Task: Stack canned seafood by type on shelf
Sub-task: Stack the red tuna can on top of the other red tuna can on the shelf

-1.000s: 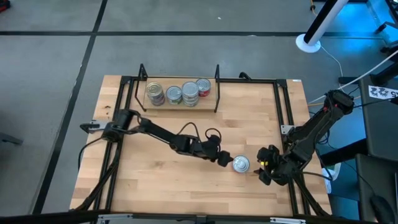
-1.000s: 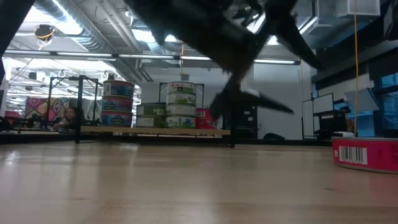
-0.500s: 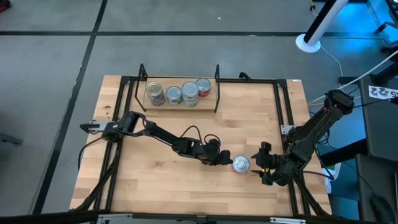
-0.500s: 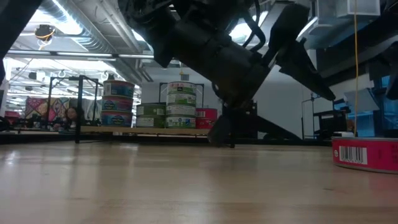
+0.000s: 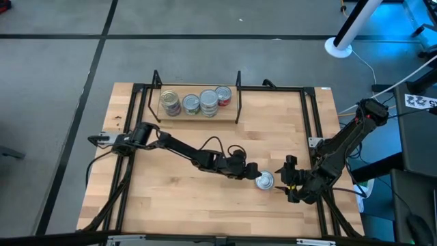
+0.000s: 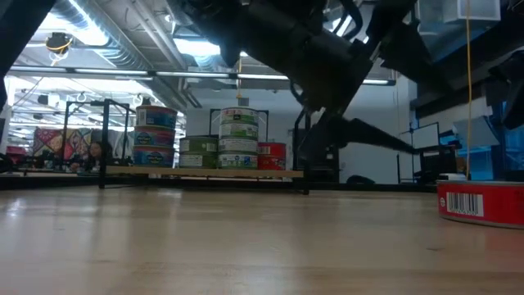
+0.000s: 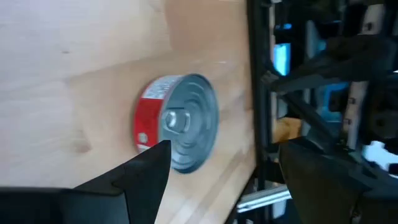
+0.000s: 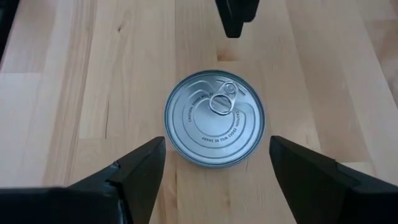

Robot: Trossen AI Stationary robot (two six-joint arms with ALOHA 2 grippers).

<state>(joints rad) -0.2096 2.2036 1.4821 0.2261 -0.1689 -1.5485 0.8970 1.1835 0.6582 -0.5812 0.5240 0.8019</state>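
A short round tin [image 5: 265, 180] with a silver pull-tab lid and a red side label [image 7: 149, 112] stands alone on the tabletop right of the middle. My left gripper [image 5: 251, 173] is open just left of it, and in its wrist view the tin [image 7: 177, 121] lies ahead of the fingers. My right gripper [image 5: 285, 179] is open just right of the tin, its fingers on either side of the tin [image 8: 214, 118] in its wrist view. The shelf [image 5: 198, 113] at the far edge holds several tins [image 6: 237, 135] in stacks.
A black metal frame [image 5: 311, 116] runs round the tabletop. Bare wood lies between the shelf and the lone tin. In the low view the tin [image 6: 481, 201] sits at the far right, and dark arm parts [image 6: 327, 74] hang over the middle.
My left gripper has gone toward the table's right edge, closer to the lone tin, and has rolled at the wrist. My right gripper has rolled at the wrist while staying in place. The tin has not moved.
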